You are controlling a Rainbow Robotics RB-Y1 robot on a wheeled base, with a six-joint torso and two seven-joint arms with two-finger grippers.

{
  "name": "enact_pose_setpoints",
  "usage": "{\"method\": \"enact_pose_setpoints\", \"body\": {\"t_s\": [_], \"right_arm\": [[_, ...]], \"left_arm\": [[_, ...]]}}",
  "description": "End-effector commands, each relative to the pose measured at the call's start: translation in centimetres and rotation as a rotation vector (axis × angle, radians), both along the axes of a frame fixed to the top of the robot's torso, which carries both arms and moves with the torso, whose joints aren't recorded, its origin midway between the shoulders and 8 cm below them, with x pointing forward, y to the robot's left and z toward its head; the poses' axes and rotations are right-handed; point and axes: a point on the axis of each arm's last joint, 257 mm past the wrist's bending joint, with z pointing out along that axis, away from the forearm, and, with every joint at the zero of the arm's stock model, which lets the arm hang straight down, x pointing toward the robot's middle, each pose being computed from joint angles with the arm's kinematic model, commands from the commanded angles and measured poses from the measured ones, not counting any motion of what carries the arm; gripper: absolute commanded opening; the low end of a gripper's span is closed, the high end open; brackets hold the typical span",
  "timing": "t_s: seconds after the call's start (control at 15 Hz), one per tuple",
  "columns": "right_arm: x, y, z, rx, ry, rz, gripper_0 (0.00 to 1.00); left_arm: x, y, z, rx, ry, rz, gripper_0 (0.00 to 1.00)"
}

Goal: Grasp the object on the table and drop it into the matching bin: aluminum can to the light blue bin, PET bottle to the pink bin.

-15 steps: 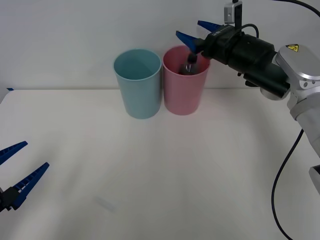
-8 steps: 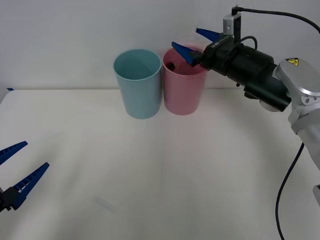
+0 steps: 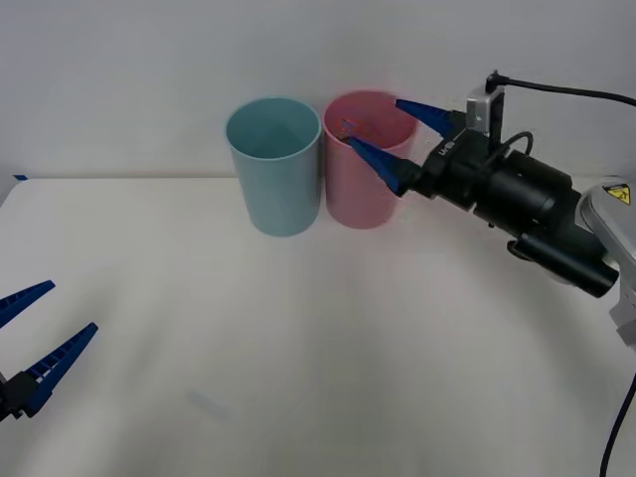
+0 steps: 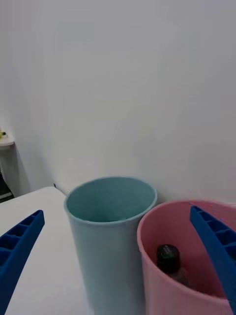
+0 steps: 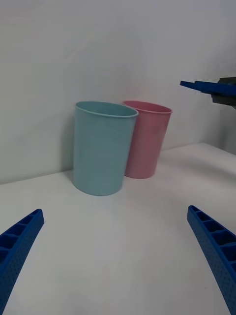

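Note:
The PET bottle point(image 4: 170, 262), clear with dark liquid and a black cap, lies inside the pink bin point(image 4: 162, 290), leaning on its wall. My right gripper point(image 3: 374, 121) stands open at the pink bin's point(image 3: 358, 199) near right side, a little above the rim and holding nothing. The light blue bin point(image 3: 274, 179) stands just left of the pink one, touching or almost touching it. My left gripper point(image 3: 74, 307) hangs open and idle over the table's point(image 3: 318, 338) near left corner. In the left wrist view the light blue bin point(image 5: 103, 147) and the pink bin point(image 5: 147, 140) stand side by side.
A plain white wall rises right behind the bins. The right arm's black forearm point(image 3: 527, 214) and its cable stretch over the table's right side. One right finger point(image 5: 206, 87) shows in the left wrist view.
The bottle left the right gripper's fingers and dropped into the pink bin. The open right gripper then drew down and back from above the rim. The left arm stayed still.

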Motion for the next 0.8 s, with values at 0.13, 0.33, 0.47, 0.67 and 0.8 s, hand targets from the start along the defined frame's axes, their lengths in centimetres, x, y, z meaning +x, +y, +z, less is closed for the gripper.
{"method": "enact_pose_setpoints", "body": {"t_s": [0.13, 0.33, 0.47, 0.67, 0.8], "right_arm": [[-5.4, -2.1, -1.4, 0.002, -0.003, -0.001, 1.00], [-9.0, -3.8, -3.0, -0.015, -0.004, 0.006, 1.00], [-11.2, -5.0, -4.3, -0.033, -0.001, 0.033, 1.00], [-13.8, -7.4, -6.7, -0.106, -0.039, 0.026, 1.00], [-15.1, -8.8, -8.2, -0.146, -0.048, 0.011, 1.00]], "left_arm": [[0.0, 0.0, 0.0, 0.000, 0.000, 0.000, 1.00], [0.0, 0.0, 0.0, 0.000, 0.000, 0.000, 1.00], [0.0, 0.0, 0.0, 0.000, 0.000, 0.000, 1.00], [0.0, 0.0, 0.0, 0.000, 0.000, 0.000, 1.00], [0.0, 0.0, 0.0, 0.000, 0.000, 0.000, 1.00]]}}
